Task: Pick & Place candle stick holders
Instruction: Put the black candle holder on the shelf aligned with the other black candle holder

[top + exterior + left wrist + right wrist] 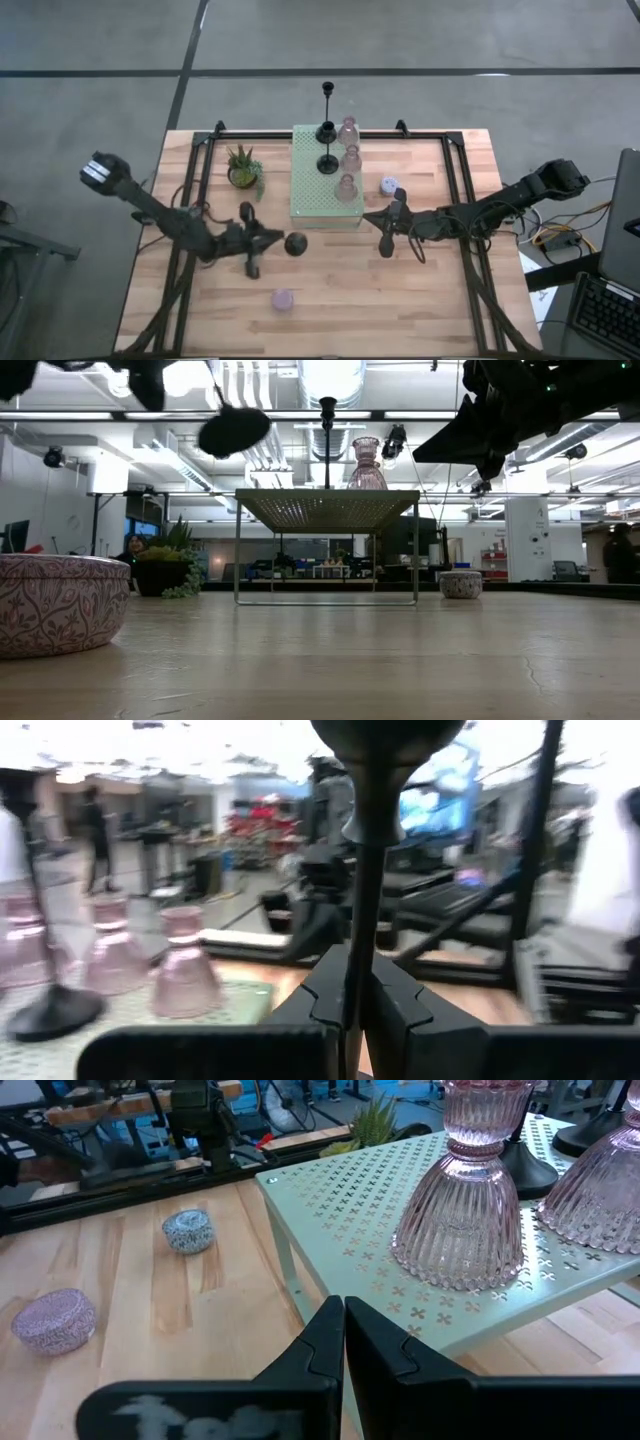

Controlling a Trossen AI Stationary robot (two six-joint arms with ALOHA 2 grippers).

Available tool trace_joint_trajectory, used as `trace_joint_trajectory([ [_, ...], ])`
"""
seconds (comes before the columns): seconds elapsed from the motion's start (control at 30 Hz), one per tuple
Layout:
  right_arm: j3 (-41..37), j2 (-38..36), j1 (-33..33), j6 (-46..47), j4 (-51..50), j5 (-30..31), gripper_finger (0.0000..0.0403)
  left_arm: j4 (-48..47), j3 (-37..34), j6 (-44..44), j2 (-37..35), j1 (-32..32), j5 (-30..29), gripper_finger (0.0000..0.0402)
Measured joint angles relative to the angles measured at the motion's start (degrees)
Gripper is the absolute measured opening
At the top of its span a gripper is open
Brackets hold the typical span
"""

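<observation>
My left gripper [268,240] is shut on a black candle stick holder [293,243] held above the table, near the front of the pale green board [310,200]. On the board stand two black holders [327,163] and three pink glass ones [350,157]. A bluish stubby holder [389,185] sits right of the board. A lavender one [283,298] is near the front edge and a speckled one [188,1230] lies left of the board. My right gripper [372,218] hovers shut and empty by the board's near right corner [300,1230]. My left gripper pinches the black holder's thin stem [362,935] between its two fingers [405,995]. The stem stands upright across the fingers at their tips. Its round base [388,735] is at the bottom, below the fingers. The holder is roughly upright, lifted clear of the table [233,430].
A small potted plant [243,168] stands left of the board. A black frame [455,165] runs along the table's sides and back. Bare wood lies along the front, to the right of the lavender holder.
</observation>
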Motion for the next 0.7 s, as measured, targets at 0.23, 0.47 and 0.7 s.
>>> trace_joint_trajectory([
  [0.23, 0.0, 0.0, -0.01, 0.0, -0.01, 0.0, 0.0008, -24.5, 13.93, -3.15, -0.52, 8.36, 4.57, 0.002],
  [0.47, 0.0, 0.0, -0.02, 0.0, 0.01, 0.0, 0.0008, -36.62, 21.22, -4.4, -0.49, 15.83, 9.55, 0.0021],
  [0.7, 0.02, 0.0, -0.02, 0.0, 0.01, 0.0, 0.0008, -35.52, 21.39, -4.91, -0.27, 26.1, 20.01, 0.0021],
])
